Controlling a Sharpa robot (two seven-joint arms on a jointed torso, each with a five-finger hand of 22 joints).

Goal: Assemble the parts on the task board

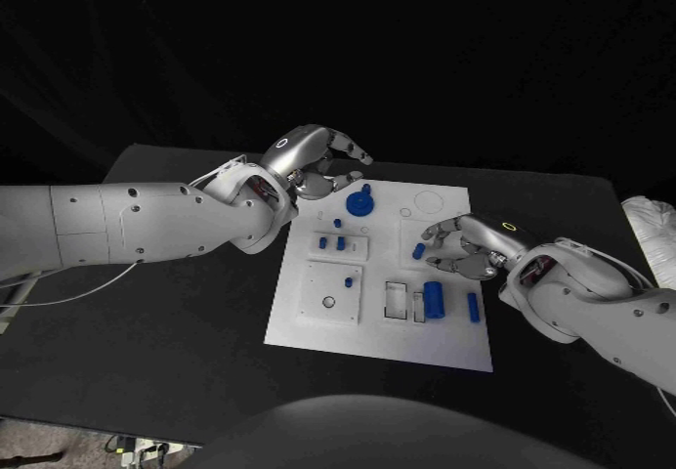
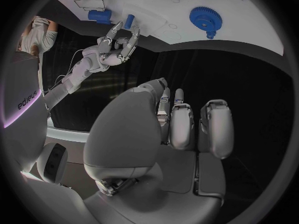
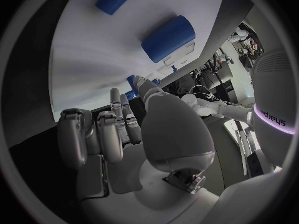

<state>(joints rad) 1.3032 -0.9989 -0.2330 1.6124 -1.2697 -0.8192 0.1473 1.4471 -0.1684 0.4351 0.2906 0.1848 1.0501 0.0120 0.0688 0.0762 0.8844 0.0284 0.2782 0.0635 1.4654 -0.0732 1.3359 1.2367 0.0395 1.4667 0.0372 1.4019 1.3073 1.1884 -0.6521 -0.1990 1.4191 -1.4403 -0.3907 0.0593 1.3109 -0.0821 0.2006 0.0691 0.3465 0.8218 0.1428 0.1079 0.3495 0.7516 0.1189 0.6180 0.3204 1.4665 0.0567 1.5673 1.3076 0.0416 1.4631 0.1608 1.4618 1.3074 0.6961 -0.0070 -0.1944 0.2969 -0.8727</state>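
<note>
right silver hand (image 1: 462,246) hovers, part open, over small blue peg (image 1: 420,251) lying on white task board (image 1: 324,327), slots just below-left. left silver hand (image 1: 313,161) curled empty beside blue gear (image 1: 360,204).

Left wrist view, lettering: "edjeus" can be read in white letters on a dark band (image 2: 26,100) on the robot's white body at the circle's rim; the whole word is visible.
Right wrist view, lettering: the same white letters, "edjeus" as far as can be made out, on a dark band (image 3: 274,117) on the white body, with a thin violet line just beneath.
Head view: no text can be read.
</note>
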